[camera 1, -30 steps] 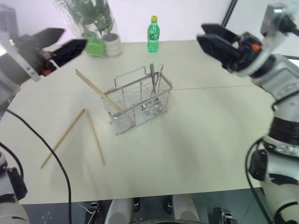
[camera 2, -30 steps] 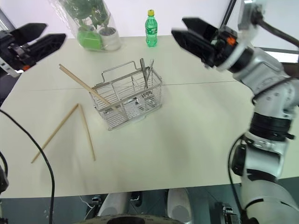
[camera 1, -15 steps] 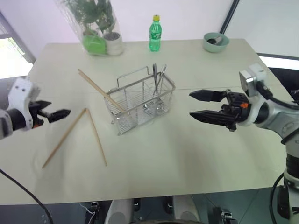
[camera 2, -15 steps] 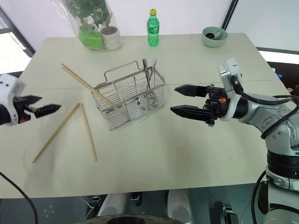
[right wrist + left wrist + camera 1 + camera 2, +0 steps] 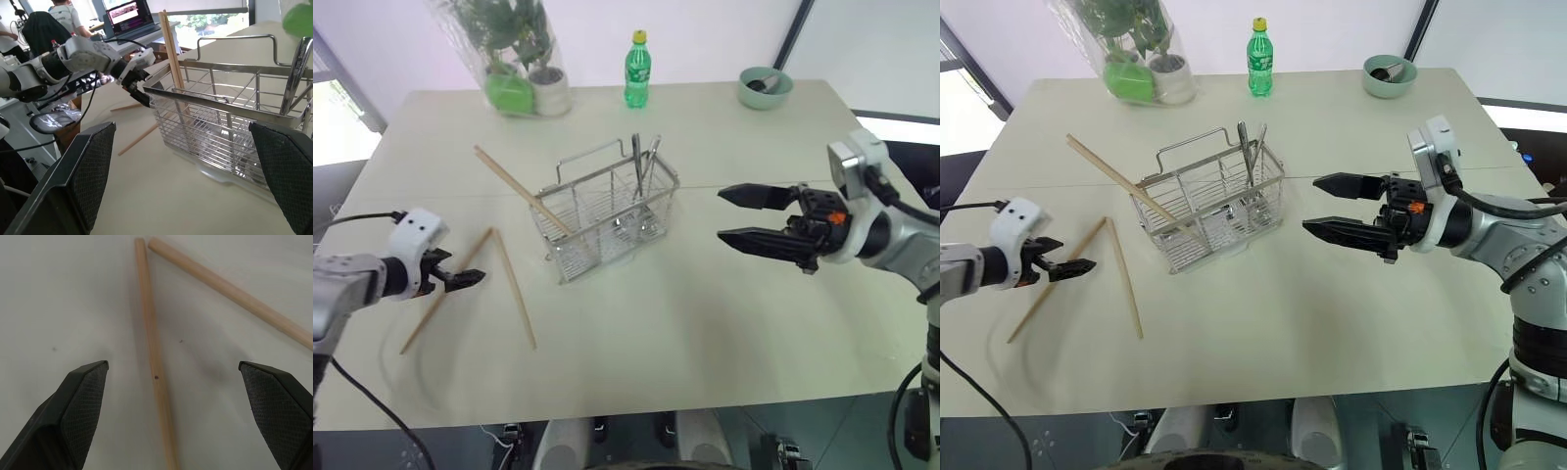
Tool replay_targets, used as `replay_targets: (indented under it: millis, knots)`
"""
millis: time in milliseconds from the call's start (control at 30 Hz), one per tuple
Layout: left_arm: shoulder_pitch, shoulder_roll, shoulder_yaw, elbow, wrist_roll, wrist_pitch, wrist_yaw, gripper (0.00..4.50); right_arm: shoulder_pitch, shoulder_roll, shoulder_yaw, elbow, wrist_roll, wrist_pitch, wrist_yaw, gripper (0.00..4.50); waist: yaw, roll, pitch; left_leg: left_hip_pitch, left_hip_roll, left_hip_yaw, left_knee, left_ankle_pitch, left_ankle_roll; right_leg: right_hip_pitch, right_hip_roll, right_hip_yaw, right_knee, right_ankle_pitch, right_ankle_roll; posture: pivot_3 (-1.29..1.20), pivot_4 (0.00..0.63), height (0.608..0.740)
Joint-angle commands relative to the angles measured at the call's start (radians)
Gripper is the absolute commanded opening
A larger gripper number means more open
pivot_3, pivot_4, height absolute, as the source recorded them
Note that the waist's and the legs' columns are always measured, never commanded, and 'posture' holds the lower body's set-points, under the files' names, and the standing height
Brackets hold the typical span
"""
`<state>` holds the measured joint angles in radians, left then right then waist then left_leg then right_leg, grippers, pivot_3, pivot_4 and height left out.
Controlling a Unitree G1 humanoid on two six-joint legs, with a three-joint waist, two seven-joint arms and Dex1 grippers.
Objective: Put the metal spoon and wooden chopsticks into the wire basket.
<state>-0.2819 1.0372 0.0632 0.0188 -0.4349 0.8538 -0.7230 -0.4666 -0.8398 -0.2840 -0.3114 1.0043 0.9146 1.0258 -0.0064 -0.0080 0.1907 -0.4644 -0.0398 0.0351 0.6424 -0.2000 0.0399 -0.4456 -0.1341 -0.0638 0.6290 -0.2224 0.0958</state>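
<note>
Pale wood and silver wire: the wooden chopsticks lay partly outside the wire basket on the cream table.

Two sticks lay flat on the table to the basket's left, their far ends meeting in a narrow inverted V, one running toward the near-left, the other toward the table's near edge. A third leaned out of the basket, its free end pointing up and to the far-left. The metal spoon stood nearly upright in the basket's far corner. The left gripper hovered with fingers spread and empty; its wrist camera alone showed one stick passing lengthwise between the fingertips. The right gripper, also released and empty, faced the basket from the right; its wrist camera caught seated people and a lit laptop behind the table. The green bottle's label was too small to read.
</note>
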Motion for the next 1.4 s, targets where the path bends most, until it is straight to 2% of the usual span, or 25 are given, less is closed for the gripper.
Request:
replay_targets:
  millis: [33,100,333,367,567,700,833,900,1000,1100,1267,1400]
  knots:
    - [-0.054,-0.045,-0.065,0.101,0.093,-0.054,0.013,4.24,-0.012,-0.017,-0.040,-0.033,0.037,0.000,-0.019,4.50,0.006,0.001,-0.001,0.001,0.000,0.000,0.000,0.000,0.000,0.000,0.000,0.000,0.000,0.000,0.000,0.00,0.150,0.684]
    - [-0.086,-0.080,-0.074,0.155,0.107,-0.078,0.004,3.66,-0.007,-0.020,-0.045,-0.037,0.041,-0.001,-0.027,4.50,0.016,0.003,-0.002,0.002,0.000,0.000,0.001,0.000,0.000,0.002,-0.001,-0.001,0.000,0.000,0.000,0.00,0.150,0.684]
    - [-0.126,-0.126,-0.073,0.215,0.154,-0.125,0.002,0.19,-0.007,-0.021,-0.066,-0.032,0.058,-0.003,-0.063,4.50,0.019,0.007,-0.004,0.003,0.001,0.000,0.002,0.000,0.000,0.003,-0.002,-0.003,0.000,0.001,0.000,0.00,0.150,0.684]
    - [-0.131,-0.131,-0.062,0.223,0.157,-0.130,0.009,0.05,-0.004,-0.022,-0.068,-0.033,0.061,-0.003,-0.066,4.50,0.020,0.007,-0.005,0.003,0.001,0.000,0.002,0.000,0.000,0.004,-0.002,-0.003,0.000,0.001,0.000,0.00,0.150,0.684]
    - [-0.202,-0.179,0.079,0.272,0.184,-0.258,0.163,0.05,0.014,-0.023,-0.078,-0.046,0.072,-0.003,-0.083,4.50,0.019,0.007,-0.005,0.002,0.001,0.000,0.003,0.000,0.000,0.004,-0.002,-0.004,0.000,0.001,0.000,0.00,0.150,0.684]
    - [-0.331,-0.251,0.265,0.315,0.130,-0.318,0.340,0.05,0.029,-0.021,-0.085,-0.054,0.080,-0.004,-0.098,4.50,0.025,0.001,-0.002,0.000,0.001,-0.001,0.005,0.000,0.000,0.003,-0.002,-0.006,0.000,0.002,0.002,0.00,0.150,0.684]
    - [-0.541,-0.370,0.492,0.260,-0.068,-0.320,0.479,0.05,0.038,-0.022,-0.089,-0.055,0.088,-0.005,-0.109,4.50,0.026,-0.003,-0.002,-0.004,0.001,-0.002,0.008,0.000,0.001,0.003,-0.003,-0.009,-0.001,0.006,0.010,0.00,0.150,0.684]
    - [-0.679,-0.437,0.553,0.207,-0.178,-0.316,0.531,0.05,0.037,-0.021,-0.091,-0.048,0.091,-0.007,-0.115,4.50,0.026,-0.004,-0.001,-0.009,0.001,-0.005,0.013,-0.001,0.002,0.002,-0.003,-0.013,-0.001,0.009,0.013,0.00,0.150,0.684]
    - [-0.847,-0.540,0.554,0.131,-0.304,-0.271,0.599,0.05,0.032,-0.020,-0.084,-0.040,0.087,-0.012,-0.118,4.50,0.025,-0.005,-0.001,-0.014,0.001,-0.007,0.021,-0.003,0.005,0.003,-0.002,-0.017,-0.001,0.010,0.016,0.00,0.150,0.684]
    - [-0.923,-0.627,0.509,0.057,-0.376,-0.242,0.629,0.05,0.025,-0.016,-0.076,-0.032,0.079,-0.018,-0.120,4.50,0.025,-0.005,-0.001,-0.013,0.000,-0.007,0.023,-0.003,0.007,0.005,-0.003,-0.018,-0.001,0.012,0.019,0.00,0.150,0.684]
    - [-0.891,-0.713,0.406,-0.069,-0.430,-0.187,0.632,0.05,0.016,-0.013,-0.080,-0.020,0.079,-0.022,-0.134,4.50,0.021,-0.004,-0.001,-0.012,0.000,-0.006,0.024,-0.003,0.007,0.006,-0.001,-0.018,0.000,0.012,0.019,0.00,0.150,0.684]
    - [-0.798,-0.725,0.321,-0.168,-0.434,-0.139,0.618,0.05,0.023,-0.013,-0.100,-0.021,0.087,-0.021,-0.158,4.50,0.020,-0.004,-0.001,-0.012,0.000,-0.006,0.024,-0.002,0.009,0.006,0.000,-0.018,0.001,0.012,0.019,0.00,0.150,0.684]
